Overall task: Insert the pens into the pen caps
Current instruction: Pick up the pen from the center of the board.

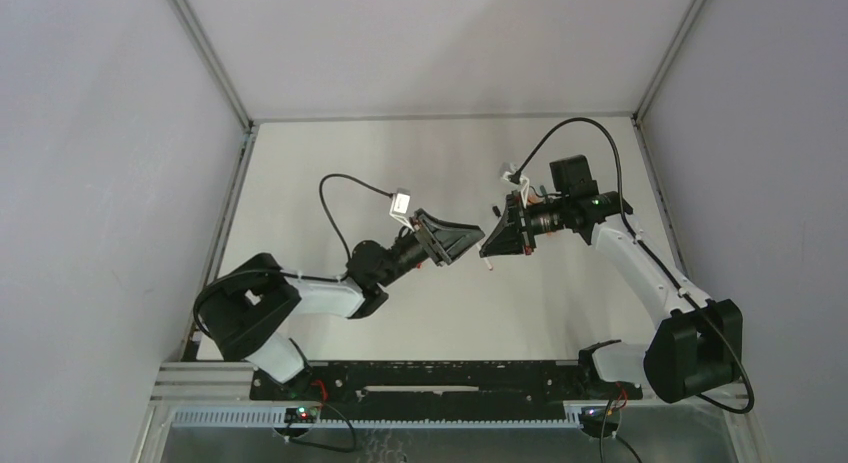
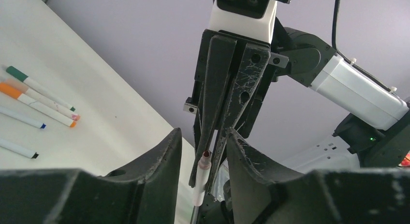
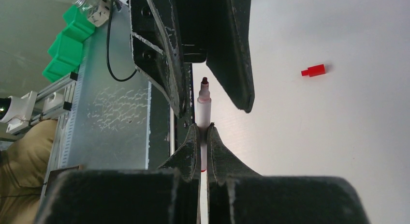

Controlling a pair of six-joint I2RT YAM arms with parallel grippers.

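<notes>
Capping not yet done: right claw (image 3: 203, 129) pinches bare-tipped pen (image 3: 203, 100), left claw (image 2: 203, 137) half-open, empty, around its tip; red cap (image 3: 315, 70) on bench (image 3: 338, 146) at two o'clock.

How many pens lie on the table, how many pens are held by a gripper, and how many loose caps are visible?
Pens lying on the table: 5
Pen held by the right gripper: 1
Loose red and black caps: 2
Total: 8

top: overhead, far | wrists: close, facing each other | shared: pen (image 2: 201, 179)
</notes>
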